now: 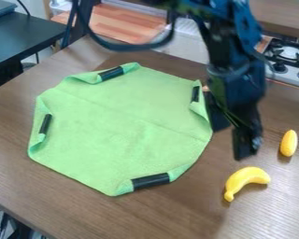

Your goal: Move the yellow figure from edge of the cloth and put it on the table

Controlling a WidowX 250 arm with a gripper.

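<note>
Gripper: the black gripper [232, 141] hangs over the table [177, 219] at the cloth's right-hand side, tips pointing down; whether it touches the cloth I cannot tell.
Jaws: parted, one beside the cloth's rim and the other further toward the banana.
Task's yellow figure: two yellow pieces could bear that name, and I cannot tell which is meant; both lie directly on the table, off the cloth.
Banana: the curved yellow banana [244, 179] lies just beyond the gripper's lower tip, apart from it, one end pointing toward the table's near edge.
Oval piece: the smooth yellow oval [288, 143] lies to the right of the gripper, nearer the table's far edge than the banana is, and apart from the banana.
Cloth: the green cloth [114, 126] is spread out toward the table's far left corner, with parts of its rim curled upward.
Strips: four black strips sit on the curled parts, one [111, 73] toward the far edge, one [45, 123] toward the left, one [150, 181] toward the near edge and one [195, 94] beside the gripper.
Beyond the far edge: a stove [290, 55] stands at the right, and a wooden board [117, 22] lies at the left.
Beyond the left edge: a dark table [24, 35].
</note>
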